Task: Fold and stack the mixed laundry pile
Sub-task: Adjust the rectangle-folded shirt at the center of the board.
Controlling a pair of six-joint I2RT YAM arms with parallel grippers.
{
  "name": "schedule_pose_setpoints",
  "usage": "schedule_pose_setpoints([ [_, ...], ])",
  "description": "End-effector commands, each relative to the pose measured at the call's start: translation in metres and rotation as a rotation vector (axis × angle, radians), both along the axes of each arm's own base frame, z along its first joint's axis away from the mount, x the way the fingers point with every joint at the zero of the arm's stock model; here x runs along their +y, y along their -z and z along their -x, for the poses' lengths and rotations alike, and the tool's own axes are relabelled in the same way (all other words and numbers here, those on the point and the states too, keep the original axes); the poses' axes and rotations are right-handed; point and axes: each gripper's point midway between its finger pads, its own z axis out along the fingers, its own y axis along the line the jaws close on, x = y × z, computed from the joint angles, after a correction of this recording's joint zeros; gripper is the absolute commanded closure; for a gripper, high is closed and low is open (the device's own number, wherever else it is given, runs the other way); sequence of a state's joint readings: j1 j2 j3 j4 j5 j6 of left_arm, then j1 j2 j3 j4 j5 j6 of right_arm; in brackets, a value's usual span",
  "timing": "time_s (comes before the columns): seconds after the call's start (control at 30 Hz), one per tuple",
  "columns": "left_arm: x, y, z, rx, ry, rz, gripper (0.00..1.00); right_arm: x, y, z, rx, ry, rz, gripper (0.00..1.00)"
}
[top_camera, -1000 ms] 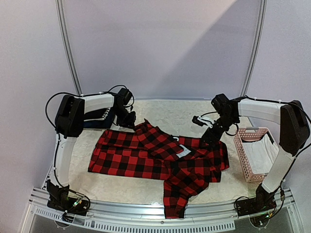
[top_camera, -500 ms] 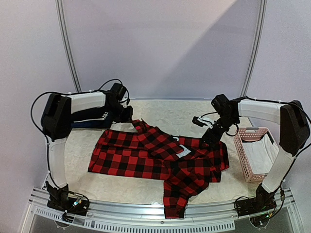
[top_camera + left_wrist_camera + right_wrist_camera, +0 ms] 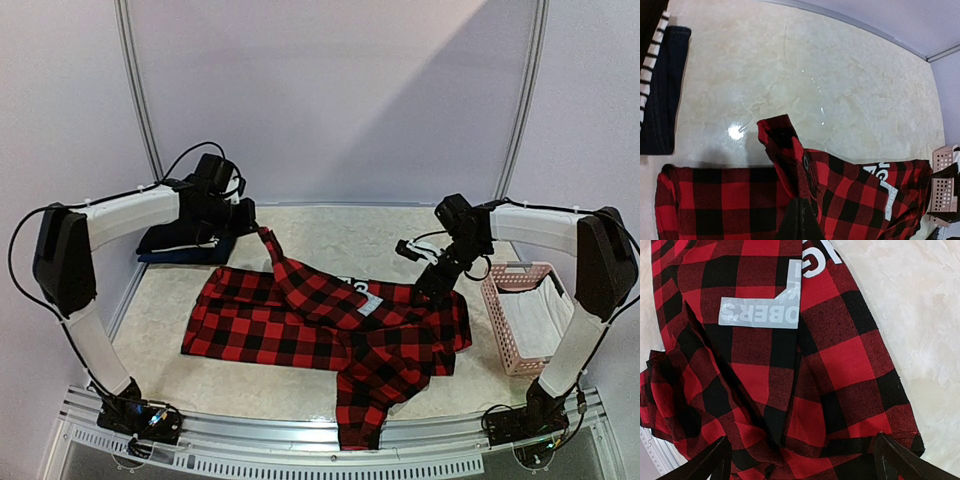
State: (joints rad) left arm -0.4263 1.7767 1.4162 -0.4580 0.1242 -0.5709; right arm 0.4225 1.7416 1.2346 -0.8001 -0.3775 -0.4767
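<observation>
Left gripper [image 3: 252,222] clenches a lifted far-left corner of the plaid flannel shirt [image 3: 290,330]; right gripper [image 3: 432,282] hangs spread wide over the shirt's right edge, holding nothing.

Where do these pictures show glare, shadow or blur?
Left wrist view: a small glare spot on the table, with a soft shadow under the lifted corner of the plaid shirt. Right wrist view: the shirt's weave is sharp, no glare. Top view: even light, one diagonal shade across the back wall.
</observation>
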Motion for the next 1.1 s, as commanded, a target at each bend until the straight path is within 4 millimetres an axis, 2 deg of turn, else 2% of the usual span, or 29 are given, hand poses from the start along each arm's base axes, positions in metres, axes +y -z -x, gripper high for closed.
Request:
schedule_pose_setpoints([
  [0.0, 0.011, -0.021, 0.03, -0.029, -0.016, -0.022, 1.0, -0.001, -0.006, 0.005, -0.01, -0.011, -0.015, 0.01],
  [0.13, 0.025, -0.03, 0.057, -0.049, -0.025, -0.079, 1.0, -0.002, -0.001, 0.003, -0.005, -0.009, -0.003, 0.01],
  [0.23, 0.046, -0.039, 0.068, -0.079, -0.064, -0.147, 1.0, 0.0, 0.002, 0.003, 0.012, -0.012, -0.007, 0.01],
  [0.33, 0.059, -0.039, 0.078, -0.084, -0.079, -0.196, 1.0, 0.001, 0.006, 0.003, 0.024, -0.012, -0.004, 0.01],
  [0.6, 0.059, -0.003, 0.087, -0.04, -0.07, -0.235, 1.0, -0.002, 0.02, 0.003, 0.049, -0.014, 0.025, 0.01],
  [0.77, 0.068, 0.007, 0.094, -0.05, -0.075, -0.343, 1.0, -0.008, 0.031, 0.0, 0.057, 0.001, 0.072, 0.01],
  [0.9, 0.068, 0.015, 0.099, -0.037, -0.054, -0.378, 1.0, -0.012, 0.04, -0.006, 0.059, 0.023, 0.109, 0.01],
  [1.07, 0.073, 0.016, 0.105, -0.034, -0.062, -0.441, 1.0, -0.017, 0.038, -0.019, 0.016, 0.064, 0.138, 0.01],
])
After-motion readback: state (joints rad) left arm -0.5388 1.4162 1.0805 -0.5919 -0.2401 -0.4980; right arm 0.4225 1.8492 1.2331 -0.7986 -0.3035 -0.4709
